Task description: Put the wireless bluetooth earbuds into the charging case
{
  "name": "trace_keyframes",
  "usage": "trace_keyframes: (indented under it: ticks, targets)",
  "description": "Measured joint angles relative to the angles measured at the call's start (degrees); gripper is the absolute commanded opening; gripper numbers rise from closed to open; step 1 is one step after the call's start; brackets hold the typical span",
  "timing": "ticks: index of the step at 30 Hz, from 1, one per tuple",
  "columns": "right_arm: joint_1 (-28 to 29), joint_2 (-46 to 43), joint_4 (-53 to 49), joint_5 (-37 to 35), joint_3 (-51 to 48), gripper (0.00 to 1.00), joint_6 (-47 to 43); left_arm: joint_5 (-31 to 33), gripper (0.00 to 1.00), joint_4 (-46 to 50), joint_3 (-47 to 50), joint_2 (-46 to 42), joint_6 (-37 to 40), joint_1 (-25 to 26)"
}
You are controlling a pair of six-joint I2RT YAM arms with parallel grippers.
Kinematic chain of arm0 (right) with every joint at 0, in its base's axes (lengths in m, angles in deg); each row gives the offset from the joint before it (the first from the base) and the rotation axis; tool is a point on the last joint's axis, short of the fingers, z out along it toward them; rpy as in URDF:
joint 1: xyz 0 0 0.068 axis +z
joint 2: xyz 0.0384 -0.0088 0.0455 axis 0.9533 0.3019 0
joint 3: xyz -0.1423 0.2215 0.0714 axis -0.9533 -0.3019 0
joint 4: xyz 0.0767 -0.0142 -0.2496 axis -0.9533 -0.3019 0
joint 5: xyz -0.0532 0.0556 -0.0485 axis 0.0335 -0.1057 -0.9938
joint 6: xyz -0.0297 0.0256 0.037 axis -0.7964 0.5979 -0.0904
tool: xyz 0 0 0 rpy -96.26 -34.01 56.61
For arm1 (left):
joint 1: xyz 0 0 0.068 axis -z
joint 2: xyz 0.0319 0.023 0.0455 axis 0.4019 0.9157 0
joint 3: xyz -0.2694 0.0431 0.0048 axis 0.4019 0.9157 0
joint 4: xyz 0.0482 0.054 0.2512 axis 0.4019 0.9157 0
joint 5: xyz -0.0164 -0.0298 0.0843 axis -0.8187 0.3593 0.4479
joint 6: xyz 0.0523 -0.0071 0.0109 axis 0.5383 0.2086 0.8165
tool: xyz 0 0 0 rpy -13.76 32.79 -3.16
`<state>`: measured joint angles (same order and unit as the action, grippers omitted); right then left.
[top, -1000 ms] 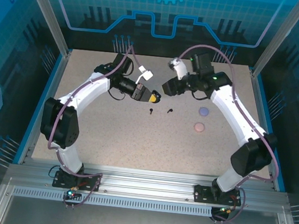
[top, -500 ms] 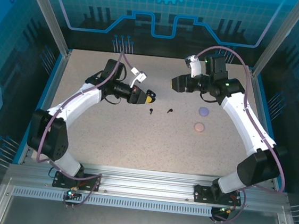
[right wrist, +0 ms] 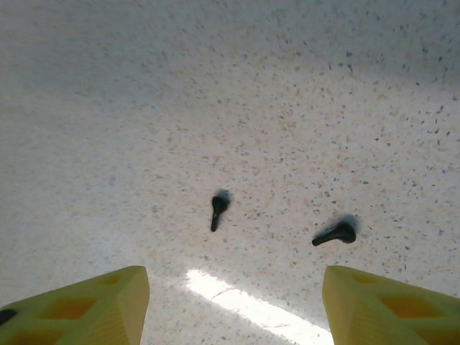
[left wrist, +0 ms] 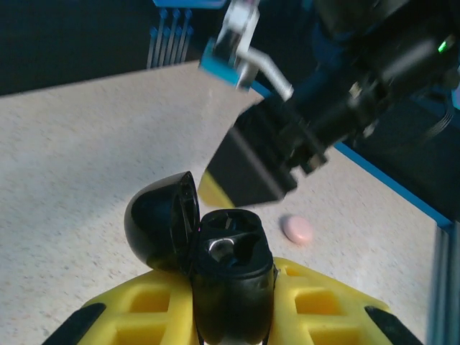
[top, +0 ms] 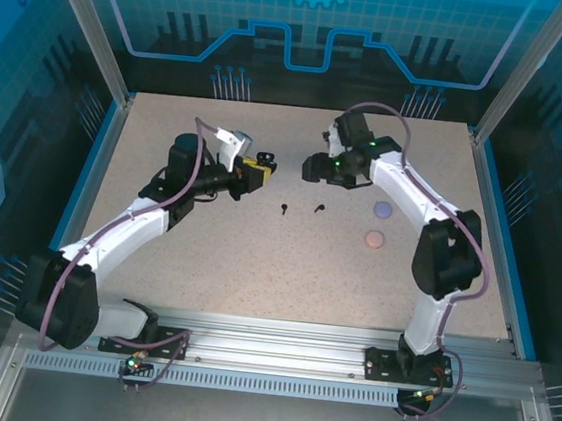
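Note:
My left gripper (top: 259,166) is shut on a black charging case (left wrist: 232,277), held upright between its yellow fingers (left wrist: 327,305). The case's domed lid (left wrist: 162,219) hangs open to the left, and both sockets inside look empty. Two black wireless bluetooth earbuds lie apart on the speckled table, one (top: 285,209) left of the other (top: 319,210). My right gripper (top: 312,167) hovers behind them, facing the left gripper. In the right wrist view it (right wrist: 231,309) is open, with both earbuds (right wrist: 218,208) (right wrist: 336,232) on the table ahead of its yellow fingertips (right wrist: 93,302).
A lilac round case (top: 384,209) and a pale pink round case (top: 374,239) sit closed to the right of the earbuds. The pink case (left wrist: 297,228) also lies beyond the held case. Blue rails edge the table (top: 205,263) left and right.
The left gripper drew back to the left with the case. The right arm folded in, its gripper came down toward the table, and its jaws opened wider. The earbuds stayed put.

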<state>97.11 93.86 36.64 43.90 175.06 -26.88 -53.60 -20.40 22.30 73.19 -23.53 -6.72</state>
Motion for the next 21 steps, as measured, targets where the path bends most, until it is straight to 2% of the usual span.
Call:
trace_keyframes:
  ticks: [2,3,4,6,7,14,21]
  targets:
    - [1.33,3.17,-1.73,-1.75,2.62,0.68,1.14,1.79,0.00,-3.69,1.73,-1.07,-0.81,0.00]
    - [2.03,4.72,-2.60,-2.60,4.04,0.80,1.68,2.73,0.00,-5.40,2.45,-1.66,-1.14,0.00]
    - [2.69,6.21,-3.50,-3.30,5.44,0.82,2.32,3.54,0.00,-6.82,2.99,-2.19,-1.42,0.00]
    - [4.02,8.92,-5.11,-4.76,8.11,0.98,3.04,5.18,0.00,-9.01,3.72,-3.30,-1.90,0.00]
    - [4.72,10.19,-5.99,-5.66,9.35,1.00,3.30,5.88,0.00,-9.86,3.85,-3.82,-2.16,0.00]
    - [8.61,13.44,-9.35,-13.79,13.60,1.00,4.79,8.39,0.00,-13.42,3.89,-6.45,-2.95,0.00]
    - [14.21,13.44,-10.93,-33.62,19.37,1.00,2.19,9.27,0.00,-13.44,3.89,-7.87,-2.95,0.00]
